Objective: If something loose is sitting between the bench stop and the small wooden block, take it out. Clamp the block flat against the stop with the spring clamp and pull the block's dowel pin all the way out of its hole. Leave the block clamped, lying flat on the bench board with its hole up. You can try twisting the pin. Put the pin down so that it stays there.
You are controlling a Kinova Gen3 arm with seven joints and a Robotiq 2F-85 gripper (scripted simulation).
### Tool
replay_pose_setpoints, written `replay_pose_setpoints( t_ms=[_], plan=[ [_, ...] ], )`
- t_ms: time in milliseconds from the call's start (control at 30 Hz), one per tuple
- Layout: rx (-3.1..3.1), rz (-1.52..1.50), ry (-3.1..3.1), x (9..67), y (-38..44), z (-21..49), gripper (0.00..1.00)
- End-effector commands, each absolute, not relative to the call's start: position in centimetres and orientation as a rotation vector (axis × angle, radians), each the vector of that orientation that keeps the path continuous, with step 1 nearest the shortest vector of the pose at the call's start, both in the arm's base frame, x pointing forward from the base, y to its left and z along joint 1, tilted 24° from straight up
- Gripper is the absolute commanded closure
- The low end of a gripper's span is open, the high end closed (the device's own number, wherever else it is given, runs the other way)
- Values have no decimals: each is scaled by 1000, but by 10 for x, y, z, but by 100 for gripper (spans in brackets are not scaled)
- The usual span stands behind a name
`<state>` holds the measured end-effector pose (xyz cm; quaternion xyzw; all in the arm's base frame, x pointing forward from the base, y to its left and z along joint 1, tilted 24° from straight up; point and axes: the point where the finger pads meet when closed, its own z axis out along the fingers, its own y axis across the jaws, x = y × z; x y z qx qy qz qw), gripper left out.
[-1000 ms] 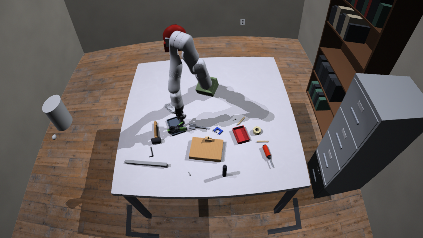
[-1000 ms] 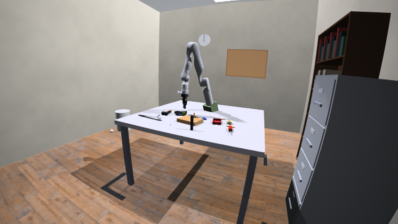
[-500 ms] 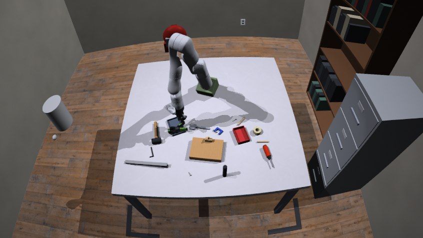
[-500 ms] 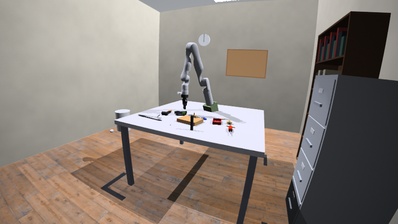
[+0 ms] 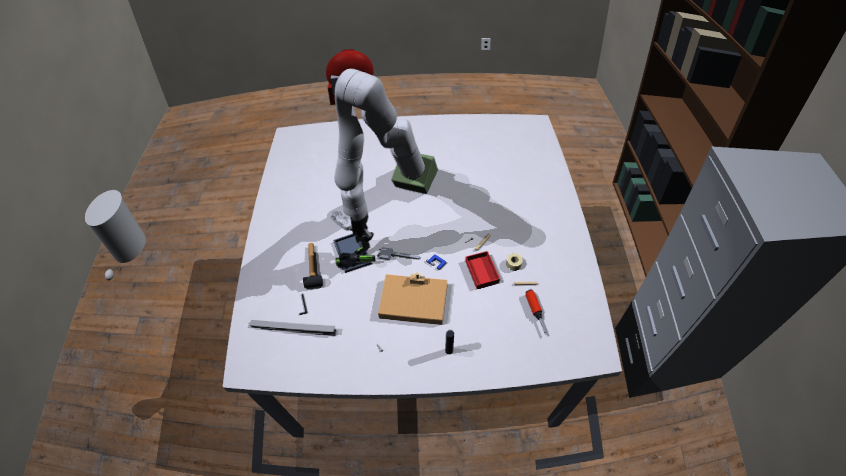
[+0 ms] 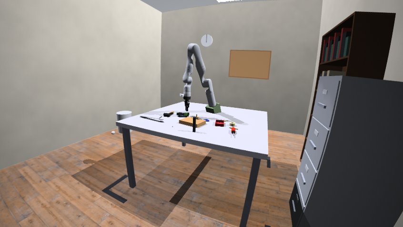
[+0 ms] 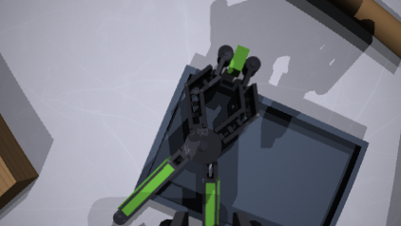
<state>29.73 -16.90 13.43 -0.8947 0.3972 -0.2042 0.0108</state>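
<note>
The black spring clamp with green handles (image 5: 354, 259) (image 6: 183, 114) (image 7: 203, 145) lies over a blue-grey tray (image 5: 346, 245) (image 7: 304, 161). My gripper (image 5: 366, 241) (image 6: 186, 109) (image 7: 211, 220) is partly open, pointing down above the clamp's handle end. Its fingertips stand apart at the bottom edge of the wrist view, with one green handle showing below between them and not gripped. The small wooden block (image 5: 417, 280) (image 6: 196, 118) is on the bench board (image 5: 412, 301) (image 6: 192, 121), near its back edge. Stop, pin and any loose piece there are too small to tell apart.
A mallet (image 5: 311, 280) (image 7: 382, 16) lies left of the tray, its handle in the wrist view. An adjustable wrench (image 5: 402, 255), blue bracket (image 5: 438, 259), red tray (image 5: 482, 269) and tape roll (image 5: 514, 261) are to the right. A black cylinder (image 5: 449, 342) (image 6: 194, 124) stands in front.
</note>
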Motion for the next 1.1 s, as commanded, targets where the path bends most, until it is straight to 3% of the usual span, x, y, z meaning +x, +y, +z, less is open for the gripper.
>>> replay_pose_setpoints(
  t_ms=[0, 1067],
  plan=[
    [-2790, -642, 1239, 297, -169, 134, 66],
    [-2790, -642, 1239, 300, -170, 128, 66]
  ],
)
